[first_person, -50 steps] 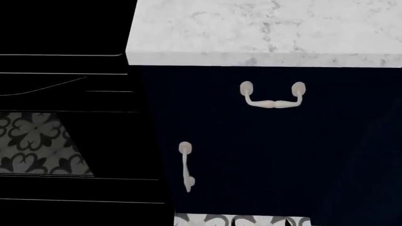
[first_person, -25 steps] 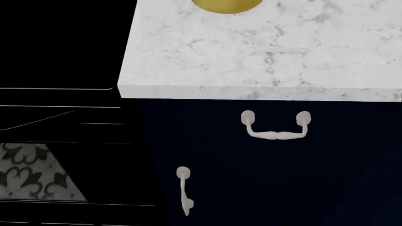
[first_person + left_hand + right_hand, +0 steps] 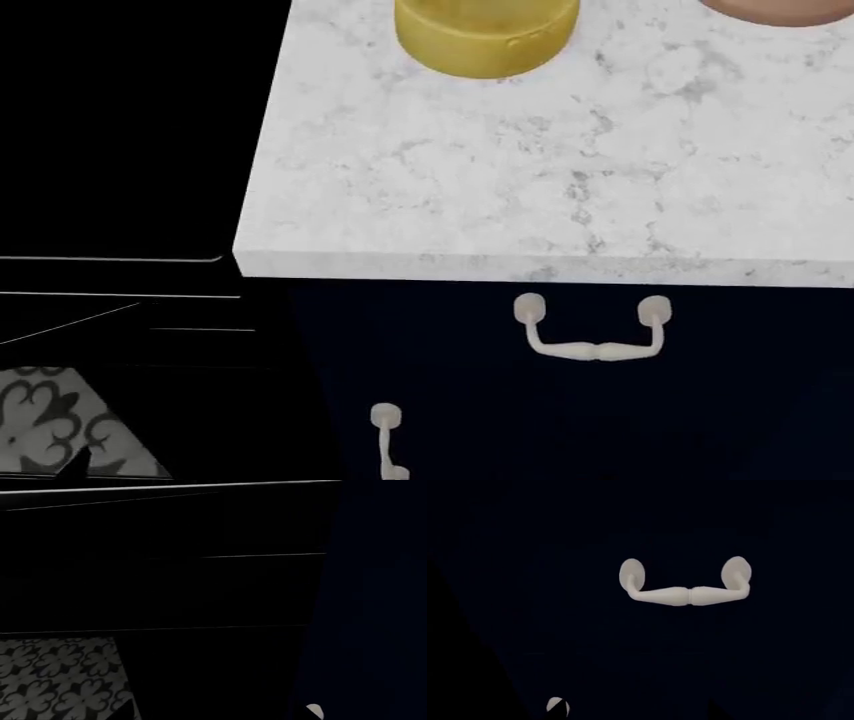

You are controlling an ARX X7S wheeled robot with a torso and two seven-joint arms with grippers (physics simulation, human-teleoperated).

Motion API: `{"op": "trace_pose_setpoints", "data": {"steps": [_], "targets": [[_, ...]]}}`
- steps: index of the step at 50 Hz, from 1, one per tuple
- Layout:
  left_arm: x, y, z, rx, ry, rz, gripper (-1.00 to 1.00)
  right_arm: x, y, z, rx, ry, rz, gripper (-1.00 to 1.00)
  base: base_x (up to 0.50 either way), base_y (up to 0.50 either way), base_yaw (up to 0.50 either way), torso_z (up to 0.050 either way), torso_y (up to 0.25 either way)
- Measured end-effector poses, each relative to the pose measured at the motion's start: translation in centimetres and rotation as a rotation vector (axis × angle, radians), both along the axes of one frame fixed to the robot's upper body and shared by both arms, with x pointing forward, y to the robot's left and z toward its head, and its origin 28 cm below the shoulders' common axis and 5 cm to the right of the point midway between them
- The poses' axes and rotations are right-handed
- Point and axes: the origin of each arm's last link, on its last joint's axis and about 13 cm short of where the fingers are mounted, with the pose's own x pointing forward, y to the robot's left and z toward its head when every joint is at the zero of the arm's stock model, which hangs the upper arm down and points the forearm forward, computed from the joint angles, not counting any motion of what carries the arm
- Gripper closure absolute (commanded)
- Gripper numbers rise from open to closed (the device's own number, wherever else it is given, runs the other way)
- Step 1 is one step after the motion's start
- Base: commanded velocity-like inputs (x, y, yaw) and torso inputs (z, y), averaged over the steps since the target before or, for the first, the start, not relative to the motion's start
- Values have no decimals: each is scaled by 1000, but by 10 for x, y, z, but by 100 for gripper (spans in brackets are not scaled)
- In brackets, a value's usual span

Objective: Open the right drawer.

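Nothing of the opening is done yet: the right drawer [image 3: 587, 370] sits flush and closed just beneath the marble countertop [image 3: 534, 180], its cream bail handle [image 3: 684, 582] untouched. Both grippers' dark fingertips appear at the bottom edge of their wrist views, and their fingers are spread. Below and left of that handle hangs the cabinet door's vertical handle [image 3: 386, 440]. Reaching, grasping and pulling all remain.
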Motion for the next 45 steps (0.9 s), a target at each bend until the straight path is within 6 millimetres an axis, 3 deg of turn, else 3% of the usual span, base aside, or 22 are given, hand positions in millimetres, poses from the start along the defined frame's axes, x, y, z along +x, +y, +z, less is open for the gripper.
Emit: {"op": "trace_pose_setpoints", "data": {"steps": [29, 45], "targets": [[0, 0, 0, 4, 8, 16, -100, 0, 0, 1, -11, -8, -15, -100, 0, 0, 0, 0, 0], [0, -1, 0, 4, 7, 3, -100, 10, -5, 8, -172, 23, -95, -100, 0, 0, 0, 0, 0]]}}
